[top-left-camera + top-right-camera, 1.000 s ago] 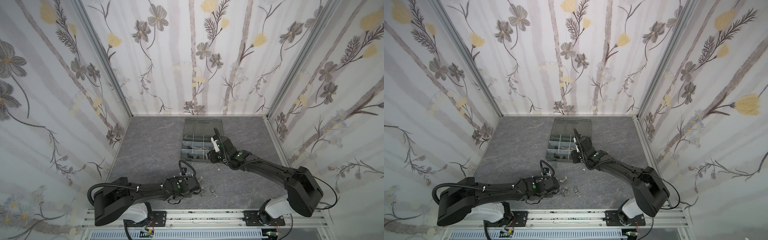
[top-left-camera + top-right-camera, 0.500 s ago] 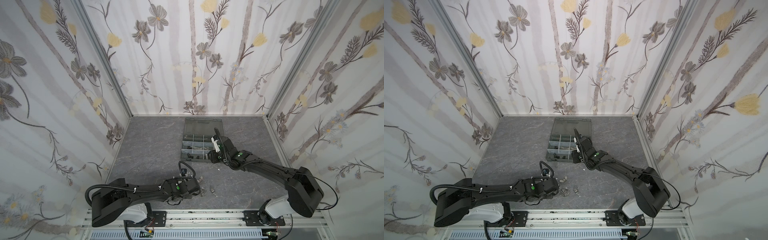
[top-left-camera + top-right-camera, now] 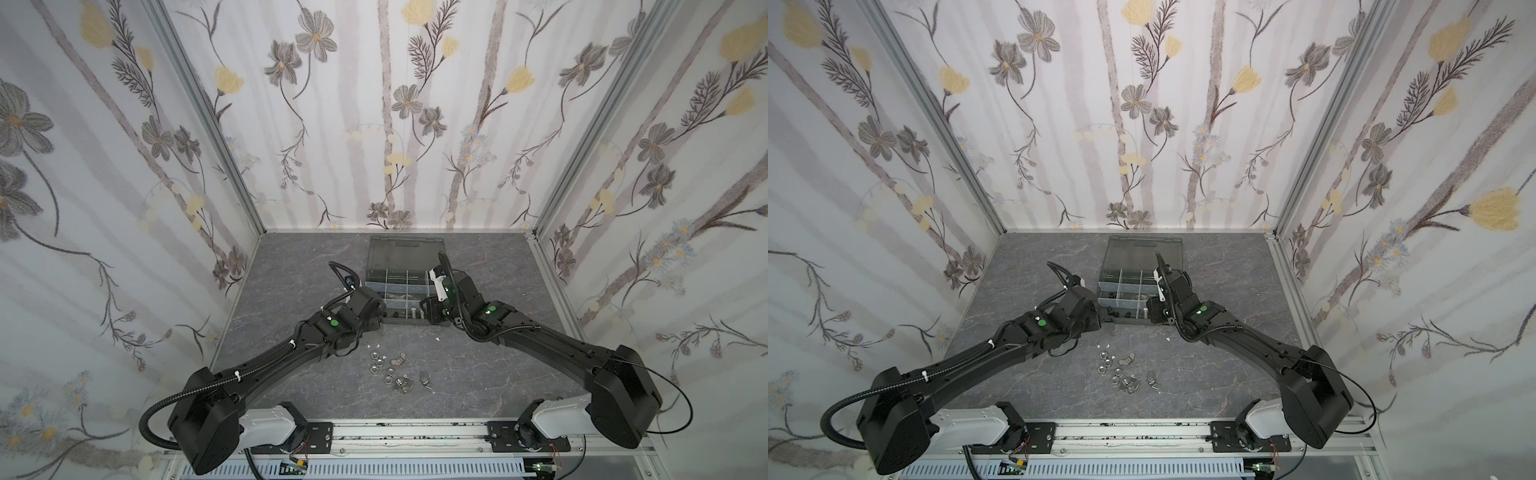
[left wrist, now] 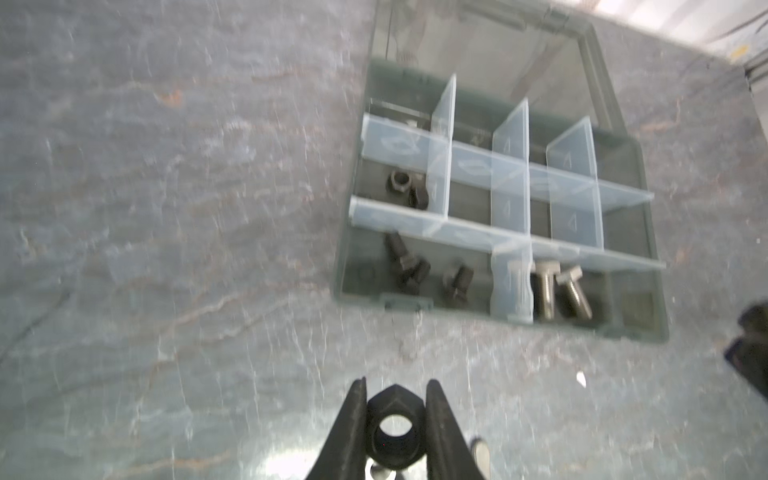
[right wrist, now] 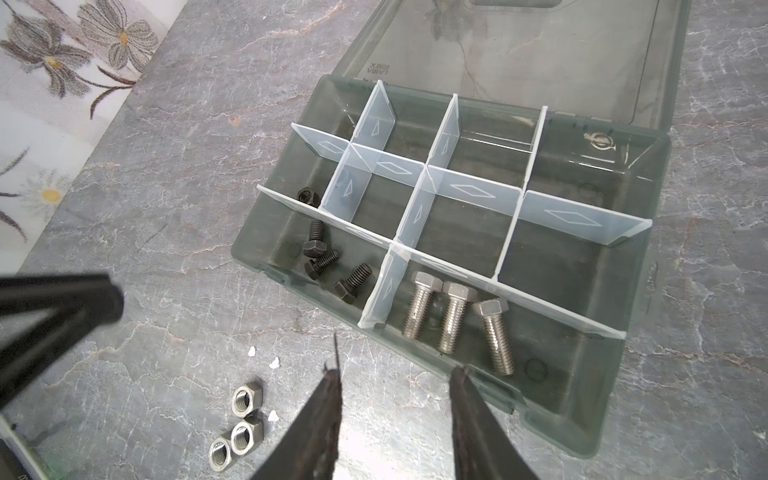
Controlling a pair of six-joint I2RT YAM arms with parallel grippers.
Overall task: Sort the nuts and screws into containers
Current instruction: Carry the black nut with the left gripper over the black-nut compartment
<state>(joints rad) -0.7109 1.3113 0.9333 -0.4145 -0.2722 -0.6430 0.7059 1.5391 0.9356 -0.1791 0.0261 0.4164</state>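
L gripper (image 4: 397,384) clamped on black nut (image 4: 394,432), just short of case (image 4: 640,316). R gripper (image 5: 397,372) jaws apart, empty, at case's near edge. Black screws (image 5: 328,266) & silver bolts (image 5: 453,320) in adjacent near cells; silver nuts (image 5: 241,428) loose on table (image 5: 166,208).

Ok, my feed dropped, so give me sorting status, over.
Left gripper shut on black nut, short of the case. Right gripper open, empty, by the case. Silver nuts loose on table. Nothing blocking.
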